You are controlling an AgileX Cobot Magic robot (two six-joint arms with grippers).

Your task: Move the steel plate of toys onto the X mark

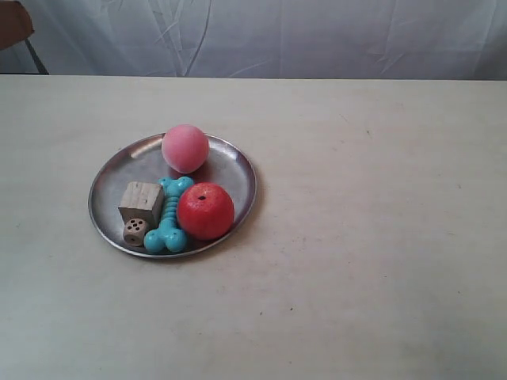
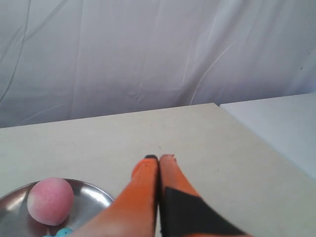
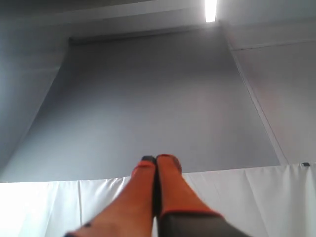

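Steel plate sits on the counter, toys inside, nothing gripping it. Left tool closed, empty, high over the counter. Right tool closed, aimed away. Open left, pinch rim, slide flat so balls stay put.

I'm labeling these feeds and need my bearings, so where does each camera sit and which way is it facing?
Exterior view: above the table, looking down and across at the steel plate; a robot part shows at the top left corner.
Left wrist view: high over the table, facing across it to the white curtain; the left jaws show, shut.
Right wrist view: aimed upward at a grey wall and ceiling light; the right jaws show, shut.
Shared: exterior and left wrist views both show the pink ball on the plate.
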